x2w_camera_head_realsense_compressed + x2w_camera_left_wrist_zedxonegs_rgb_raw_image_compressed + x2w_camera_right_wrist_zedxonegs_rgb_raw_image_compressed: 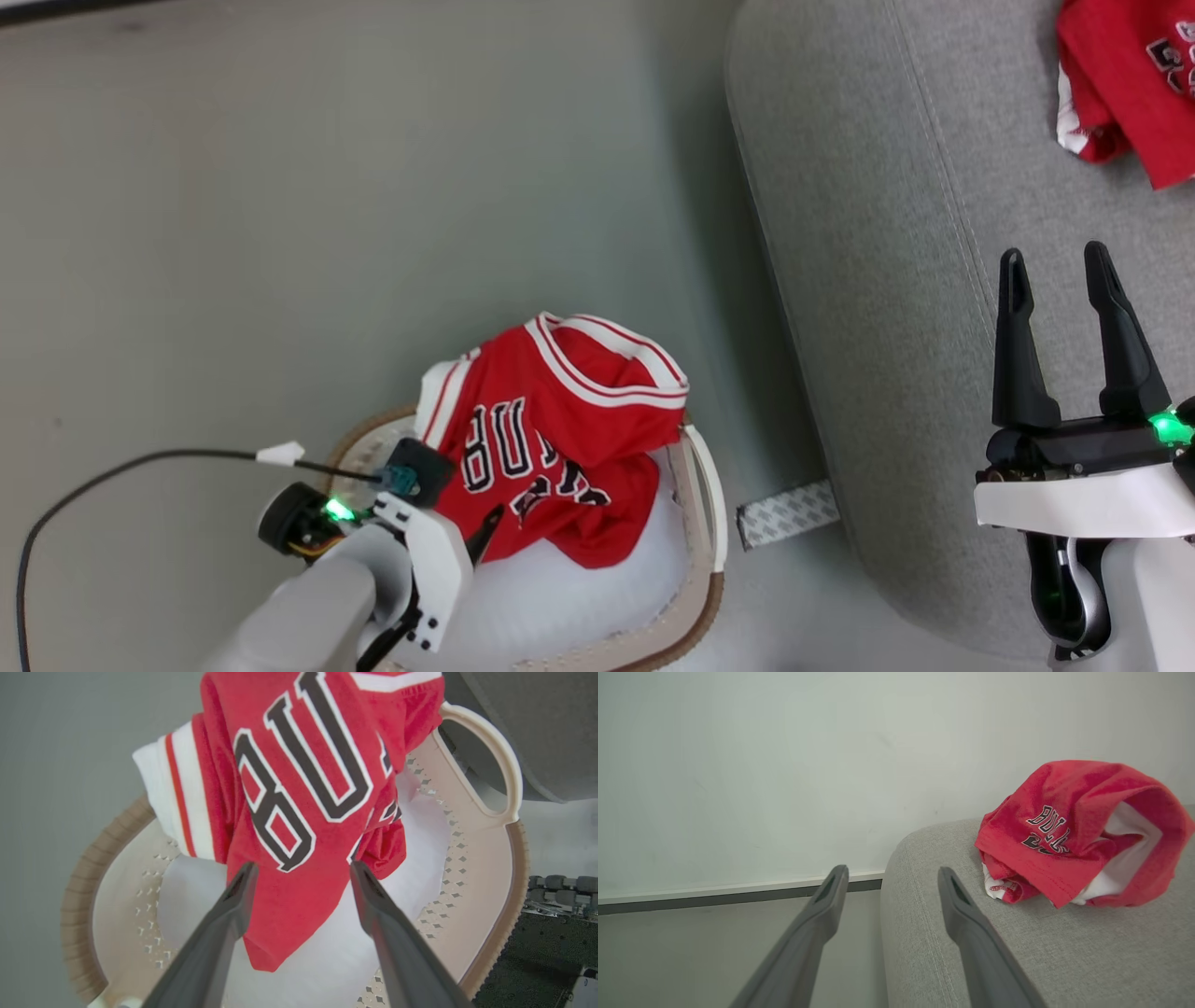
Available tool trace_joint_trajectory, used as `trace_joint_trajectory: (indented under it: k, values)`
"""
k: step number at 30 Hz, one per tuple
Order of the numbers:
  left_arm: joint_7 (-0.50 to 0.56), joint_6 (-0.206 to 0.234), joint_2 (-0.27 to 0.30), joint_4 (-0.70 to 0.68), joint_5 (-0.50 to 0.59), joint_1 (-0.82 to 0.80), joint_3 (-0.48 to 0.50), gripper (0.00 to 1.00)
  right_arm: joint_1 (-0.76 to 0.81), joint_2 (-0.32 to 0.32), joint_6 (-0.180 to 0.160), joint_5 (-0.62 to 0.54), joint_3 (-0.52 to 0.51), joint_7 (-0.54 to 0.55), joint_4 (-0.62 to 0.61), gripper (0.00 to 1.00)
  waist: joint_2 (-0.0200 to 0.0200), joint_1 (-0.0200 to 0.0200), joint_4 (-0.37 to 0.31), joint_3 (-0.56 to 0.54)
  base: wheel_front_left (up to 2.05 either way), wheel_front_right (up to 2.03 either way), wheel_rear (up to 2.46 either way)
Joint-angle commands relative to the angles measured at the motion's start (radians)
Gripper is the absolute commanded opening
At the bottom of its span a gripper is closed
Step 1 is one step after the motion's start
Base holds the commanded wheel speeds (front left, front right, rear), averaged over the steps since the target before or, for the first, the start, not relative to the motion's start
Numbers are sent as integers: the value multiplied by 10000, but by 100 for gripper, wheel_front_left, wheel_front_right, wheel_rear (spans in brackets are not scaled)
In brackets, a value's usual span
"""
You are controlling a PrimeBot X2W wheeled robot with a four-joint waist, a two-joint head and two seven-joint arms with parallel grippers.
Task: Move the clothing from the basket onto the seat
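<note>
Head view, looking down.
- Basket [695, 597], white with a tan rim, on the floor at 6 o'clock. Red jersey [551, 439] heaped in it, black-and-white lettering up, striped trim draped over the rim toward 12.
- Seat [887, 233], light grey, fills the 3 o'clock side and stands just beside the basket.
- Second red garment [1130, 84] lies crumpled on the seat at 1 o'clock.
- Grey patterned strip [789, 513] on the floor between basket and seat.

Left tool [302, 865]: jaws spread wide, nothing gripped. Its fingers point into the basket from 7 o'clock and straddle the jersey's lower edge. Whether they touch the cloth, cannot tell.

Right tool [1053, 252]: jaws fully apart and empty. It hangs over the seat at 4 o'clock with fingers toward 12, well apart from the second garment.
</note>
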Motion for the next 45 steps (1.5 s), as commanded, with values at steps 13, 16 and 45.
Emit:
trace_joint_trajectory:
  k: [13,16,45]
  values:
    - [470,11,253,916,-989,-1605,-1624,100,-503,15,-25,769,566,-27,-255,100,-1,-3,-1027,1828,0,0,0]
    - [626,11,349,1050,-1145,-1877,-1913,100,-580,16,-25,1008,680,-27,-277,100,-1,-3,-1240,2141,0,0,0]
    - [-382,10,5,1404,-2646,-2435,-2646,0,-800,15,-26,1164,855,-27,-154,100,-1,-3,-1401,2439,0,0,0]
